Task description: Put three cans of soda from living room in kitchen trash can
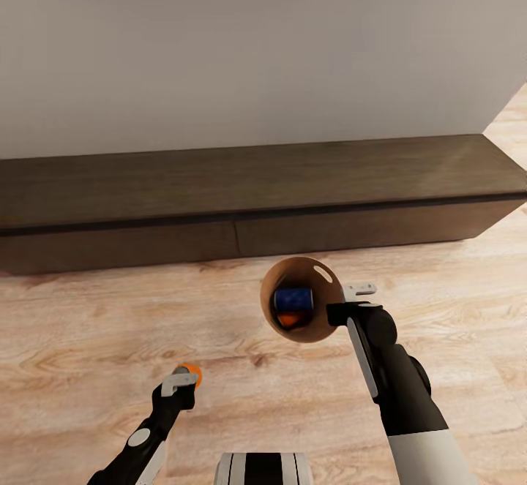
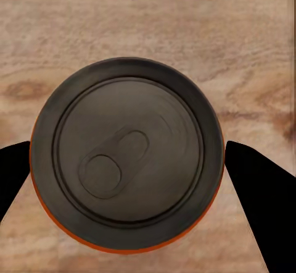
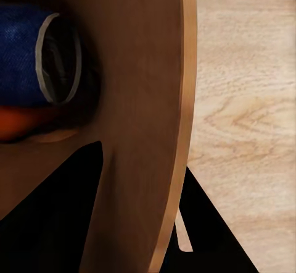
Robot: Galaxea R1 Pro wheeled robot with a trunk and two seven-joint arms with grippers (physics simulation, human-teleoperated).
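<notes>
Your view looks down on the pale wood floor [image 1: 88,324] with the long dark low cabinet [image 1: 256,200] against the wall ahead. Your right gripper [image 1: 344,302] holds the tash can [image 1: 318,324] off the floor, one finger inside its wall and one outside, pinching the rim [image 3: 185,100]. Inside lie the dark blue can [image 1: 293,298] and an orange can [image 1: 290,318] just under it. Your left gripper [image 1: 183,381] holds the other orange can [image 2: 126,162], a finger [image 2: 256,193] pressed against each side, low over the floor.
</notes>
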